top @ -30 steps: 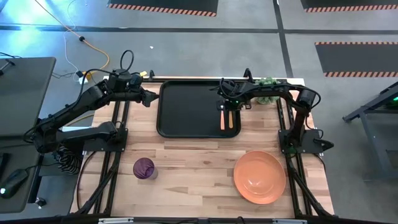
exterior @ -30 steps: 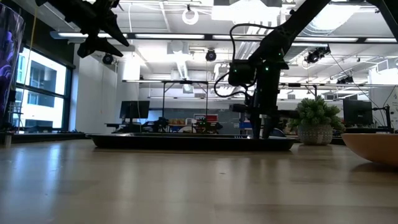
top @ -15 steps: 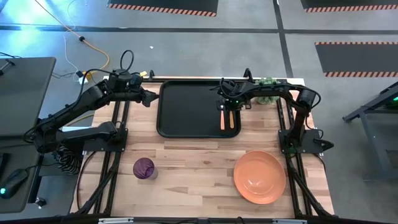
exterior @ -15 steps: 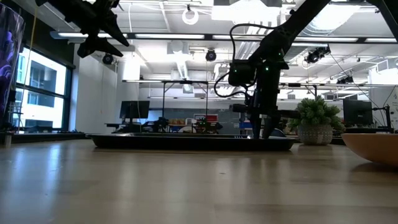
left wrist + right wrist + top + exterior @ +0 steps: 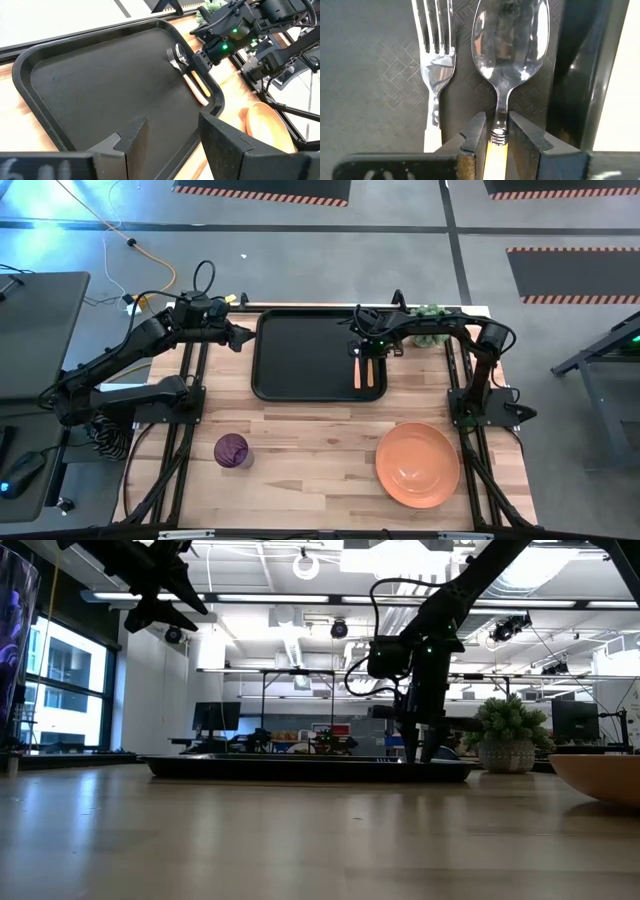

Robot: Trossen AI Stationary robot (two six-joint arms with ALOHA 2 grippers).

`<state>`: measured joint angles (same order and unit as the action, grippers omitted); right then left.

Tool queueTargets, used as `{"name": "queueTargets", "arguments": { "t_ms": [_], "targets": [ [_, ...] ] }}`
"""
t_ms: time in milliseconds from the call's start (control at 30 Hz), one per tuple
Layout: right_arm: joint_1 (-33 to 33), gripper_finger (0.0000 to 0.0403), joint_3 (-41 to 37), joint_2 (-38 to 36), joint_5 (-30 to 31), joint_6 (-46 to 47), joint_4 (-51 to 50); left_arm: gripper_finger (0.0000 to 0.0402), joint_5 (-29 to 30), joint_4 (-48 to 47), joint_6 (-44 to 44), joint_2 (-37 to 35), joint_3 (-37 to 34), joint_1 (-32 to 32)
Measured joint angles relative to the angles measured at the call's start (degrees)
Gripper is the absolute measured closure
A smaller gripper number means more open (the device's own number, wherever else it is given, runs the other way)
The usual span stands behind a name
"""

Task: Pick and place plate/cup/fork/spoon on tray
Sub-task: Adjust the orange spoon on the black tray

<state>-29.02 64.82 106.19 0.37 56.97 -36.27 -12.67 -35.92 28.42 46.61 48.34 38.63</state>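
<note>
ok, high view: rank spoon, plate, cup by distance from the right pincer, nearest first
1. spoon: in the right pincer, at the tray's right edge.
2. plate: near-right table corner.
3. cup: near-left, off the tray.

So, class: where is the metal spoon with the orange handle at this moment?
In the high view the orange-handled metal spoon lies inside the black rectangular plastic tray, by its right rim, beside the orange-handled fork. The right tool is closed on its neck.
</note>
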Motion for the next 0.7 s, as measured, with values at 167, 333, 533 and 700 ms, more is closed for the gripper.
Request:
{"name": "queueTargets", "arguments": {
  "t_ms": [167, 333, 533, 700],
  "targets": [
    [0.0, 0.0332, 0.0, 0.0, 0.3, 0.0, 0.0, 0.0238, 0.0, 0.0, 0.0, 0.0, 0.0, 0.0],
    [0.0, 0.0332, 0.0, -1.7, 1.9, 0.4, -0.6, 0.0238, 0.0, 0.0, 0.0, 0.0, 0.0, 0.0],
    [-0.3, 0.0332, 0.0, -3.5, 2.6, 1.1, -2.0, 0.0238, 0.0, 0.1, 0.0, 0.0, 0.0, 0.0],
    [-0.2, 0.0332, 0.0, -5.9, 2.6, 1.1, -1.9, 0.0238, 0.0, 0.2, -0.1, 0.0, 0.0, 0.0]
  ]
}}
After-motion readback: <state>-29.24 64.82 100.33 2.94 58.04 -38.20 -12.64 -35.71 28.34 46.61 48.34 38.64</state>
